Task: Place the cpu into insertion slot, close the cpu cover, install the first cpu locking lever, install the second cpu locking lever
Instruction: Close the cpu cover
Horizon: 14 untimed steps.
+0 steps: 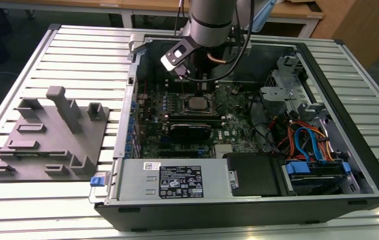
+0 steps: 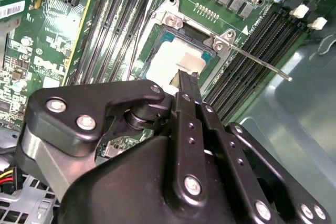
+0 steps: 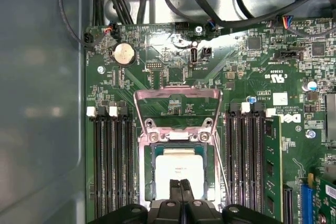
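The cpu [image 3: 178,165], a flat silver square, lies in the insertion slot [image 3: 143,161] on the green motherboard; it also shows in the second wrist view [image 2: 173,61] and the exterior view [image 1: 197,104]. The cpu cover [image 3: 177,94], a thin silver frame with a large window, stands swung open off the far side of the socket. One thin locking lever [image 2: 257,61] sticks out unlatched beside the socket [image 3: 223,174]. My gripper [image 3: 181,184] hangs just over the cpu's near edge with its black fingertips [image 2: 188,80] pressed together. Nothing is between them.
Black memory slots [image 3: 110,166] flank the socket on both sides. In the exterior view a black card [image 1: 189,131] and the grey power supply box [image 1: 169,182] lie nearer than the socket. Cables and a drive cage [image 1: 309,145] fill the exterior view's right. A grey fixture plate [image 1: 49,140] rests outside the case.
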Tool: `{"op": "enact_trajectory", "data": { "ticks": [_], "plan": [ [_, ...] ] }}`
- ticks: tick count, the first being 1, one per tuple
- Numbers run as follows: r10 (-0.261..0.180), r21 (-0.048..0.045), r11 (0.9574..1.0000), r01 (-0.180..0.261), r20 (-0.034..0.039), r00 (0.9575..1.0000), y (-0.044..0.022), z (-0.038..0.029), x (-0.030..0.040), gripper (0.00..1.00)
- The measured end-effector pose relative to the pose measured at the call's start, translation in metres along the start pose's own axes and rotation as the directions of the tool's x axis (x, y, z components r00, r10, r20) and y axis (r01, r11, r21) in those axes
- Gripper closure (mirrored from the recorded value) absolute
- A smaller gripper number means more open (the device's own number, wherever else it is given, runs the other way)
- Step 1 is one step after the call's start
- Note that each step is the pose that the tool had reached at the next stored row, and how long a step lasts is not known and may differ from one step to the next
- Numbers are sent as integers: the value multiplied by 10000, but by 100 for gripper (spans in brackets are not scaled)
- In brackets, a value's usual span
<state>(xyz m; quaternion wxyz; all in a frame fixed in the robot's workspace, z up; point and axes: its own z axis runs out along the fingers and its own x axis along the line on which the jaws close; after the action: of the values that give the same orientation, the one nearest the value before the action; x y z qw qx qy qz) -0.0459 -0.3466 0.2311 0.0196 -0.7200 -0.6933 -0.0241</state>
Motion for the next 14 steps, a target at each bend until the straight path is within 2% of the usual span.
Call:
{"op": "enact_trajectory", "data": {
  "ticks": [4,8,14],
  "plan": [
    [-59,3,10000,59,-1,10000,-1,-28,2,89],
    [-431,26,9991,431,-2,9991,-1,-27,1,89],
    [-438,27,9990,438,-2,9990,-1,-43,2,89]
  ]
}}
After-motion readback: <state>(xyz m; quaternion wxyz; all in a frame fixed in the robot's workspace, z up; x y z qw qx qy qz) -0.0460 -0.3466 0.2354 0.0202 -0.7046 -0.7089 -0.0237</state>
